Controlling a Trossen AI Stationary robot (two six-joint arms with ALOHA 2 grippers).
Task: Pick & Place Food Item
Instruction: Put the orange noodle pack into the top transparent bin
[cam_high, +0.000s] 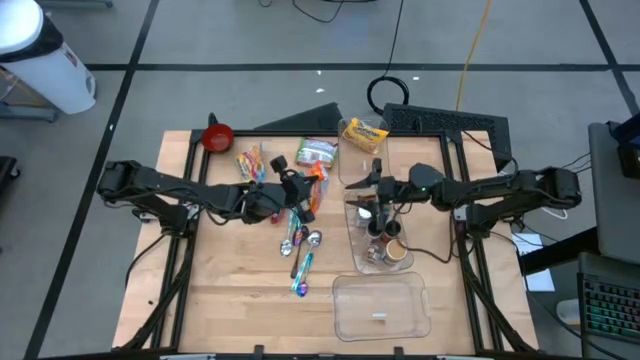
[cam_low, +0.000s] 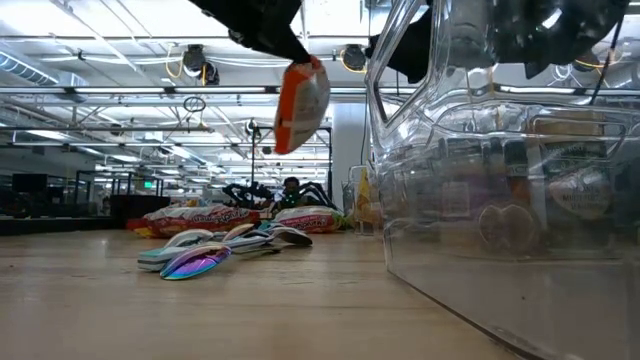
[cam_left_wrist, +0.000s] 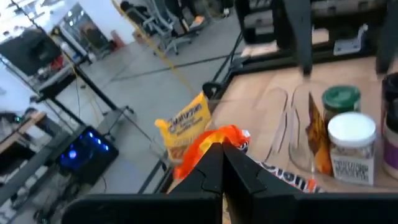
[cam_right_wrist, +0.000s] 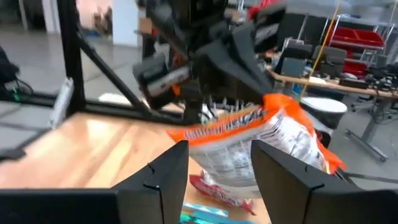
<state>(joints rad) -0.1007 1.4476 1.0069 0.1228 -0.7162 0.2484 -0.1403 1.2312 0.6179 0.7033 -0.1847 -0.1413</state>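
Note:
An orange and white snack packet (cam_low: 300, 105) hangs over the middle of the table with my left gripper (cam_high: 303, 190) shut on it. My left arm reaches in from the table's left. My right gripper (cam_right_wrist: 221, 165) comes from the table's right and stands open, level, facing the packet (cam_right_wrist: 249, 140). The packet hangs just past the right gripper's fingertips; whether they touch it I cannot tell. Beside the packet, toward the table's right, a clear bin (cam_high: 352, 228) rests on the table with jars (cam_left_wrist: 351, 146) in it. My left gripper pinches the packet's crimped top edge (cam_right_wrist: 231, 117) between its two shut fingers (cam_left_wrist: 205, 168). The fingers come from the table's left, slanting a little down. The packet hangs below them, slightly tilted and lifted clear of the table.
More snack packets lie at the far side: a yellow one (cam_high: 362, 133), a green one (cam_high: 317, 150), colourful ones (cam_high: 250, 163). A red bowl (cam_high: 217, 136) sits far left. Several shiny spoons (cam_high: 302, 250) lie mid-table. A clear tray (cam_high: 380, 305) rests near the front edge.

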